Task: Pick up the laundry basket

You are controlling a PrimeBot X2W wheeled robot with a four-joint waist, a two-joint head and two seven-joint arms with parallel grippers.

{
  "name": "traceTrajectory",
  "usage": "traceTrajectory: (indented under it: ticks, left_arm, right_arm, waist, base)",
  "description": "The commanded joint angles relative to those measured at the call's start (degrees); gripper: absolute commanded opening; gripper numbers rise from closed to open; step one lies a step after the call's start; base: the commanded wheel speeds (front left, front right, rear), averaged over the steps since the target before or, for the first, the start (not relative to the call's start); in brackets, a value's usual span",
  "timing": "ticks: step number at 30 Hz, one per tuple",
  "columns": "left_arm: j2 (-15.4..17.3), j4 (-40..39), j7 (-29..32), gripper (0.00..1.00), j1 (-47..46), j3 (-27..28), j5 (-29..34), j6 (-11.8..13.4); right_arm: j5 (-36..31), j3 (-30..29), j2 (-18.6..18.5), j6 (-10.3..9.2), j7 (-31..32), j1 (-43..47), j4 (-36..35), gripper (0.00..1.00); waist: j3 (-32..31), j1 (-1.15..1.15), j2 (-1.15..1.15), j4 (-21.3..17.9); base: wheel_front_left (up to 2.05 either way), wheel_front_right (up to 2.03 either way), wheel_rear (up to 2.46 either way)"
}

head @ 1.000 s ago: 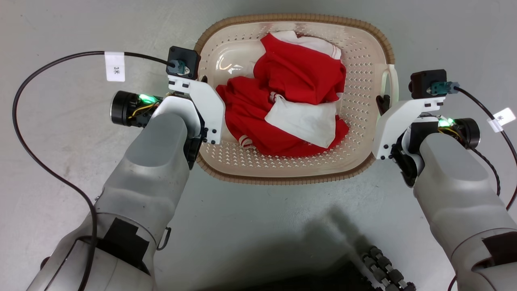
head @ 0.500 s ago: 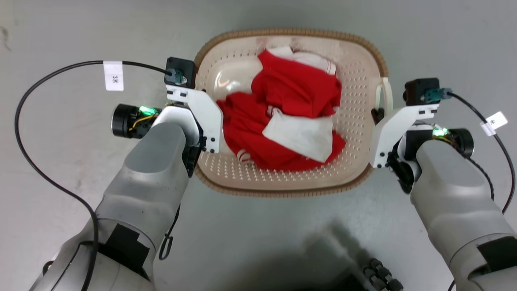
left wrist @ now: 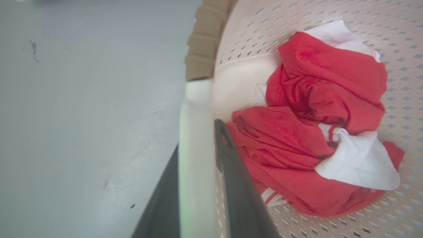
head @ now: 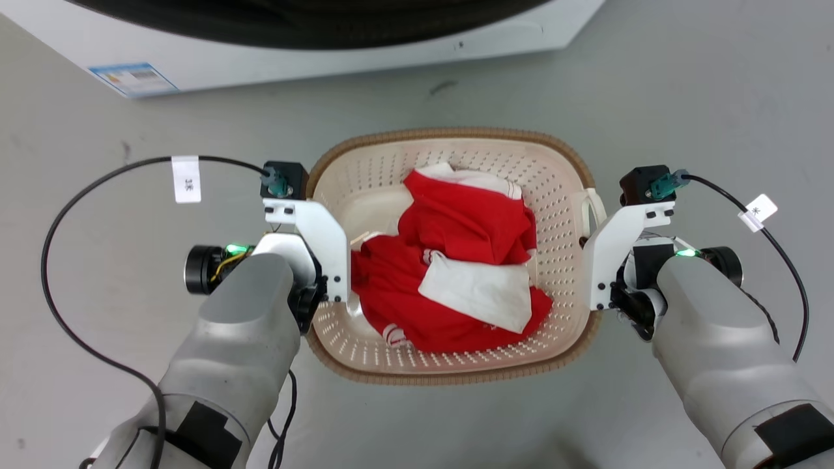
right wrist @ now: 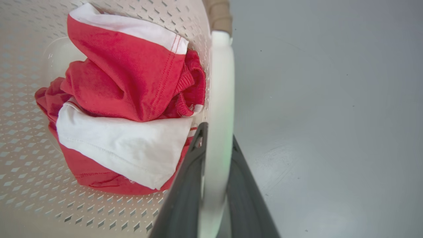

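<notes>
The laundry basket (head: 456,134) is cream with perforated walls and a brown woven rim, and sits in the middle of the head view between my arms. Red and white clothes (head: 456,260) lie inside it. My left gripper (left wrist: 198,138) is shut on the white left handle (left wrist: 195,109), one dark finger on each side. At the basket's left wall it sits under its white bracket (head: 326,251). My right gripper (right wrist: 217,132) is shut on the white right handle (right wrist: 221,82); its dark fingertip (head: 582,242) touches that handle. I cannot tell whether the basket is off the floor.
A white washing machine (head: 365,49) with a dark door runs along the top of the head view, a short way beyond the basket. Black cables (head: 58,215) loop from both wrists. Grey floor (head: 717,78) surrounds the basket.
The whole head picture has shifted downward and the washing machine has come in at the top, so the camera moved. Both grippers keep their hold on the handles.
</notes>
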Motion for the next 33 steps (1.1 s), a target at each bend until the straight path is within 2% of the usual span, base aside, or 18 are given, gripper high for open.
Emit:
traceTrajectory:
  ticks: [1, 20, 26, 33]
  left_arm:
    - [-1.9, -0.5, 0.8, 0.0, 1.1, -0.4, -0.6, -0.6]
    - [-0.4, 0.5, 12.7, 0.0, 7.2, -0.4, -4.0, -0.2]
    - [0.4, 0.6, 15.6, 0.0, 9.2, -0.5, -4.7, -0.1]
    - [1.0, 0.7, 17.1, 0.0, 12.0, -0.5, -5.4, 0.5]
  right_arm:
    - [1.5, 1.2, 1.4, 0.34, 1.2, 0.3, -1.5, 0.0]
    - [14.9, 12.5, 0.0, 0.54, 21.2, 3.9, -6.5, 0.0]
    - [17.6, 14.7, -0.8, 0.53, 24.8, 4.7, -6.3, 0.0]
    - [19.2, 16.9, -0.8, 0.53, 25.8, 6.2, -5.3, 0.0]
  waist:
    - [-4.3, 0.0, 0.0, 2.1]
    - [-19.0, 0.0, 0.0, 5.4]
    - [-23.5, 0.0, 0.0, 5.5]
    - [-29.0, 0.0, 0.0, 5.4]
  base:
    - [0.0, 0.0, 0.0]
    - [0.0, 0.0, 0.0]
    - [0.0, 0.0, 0.0]
    - [0.0, 0.0, 0.0]
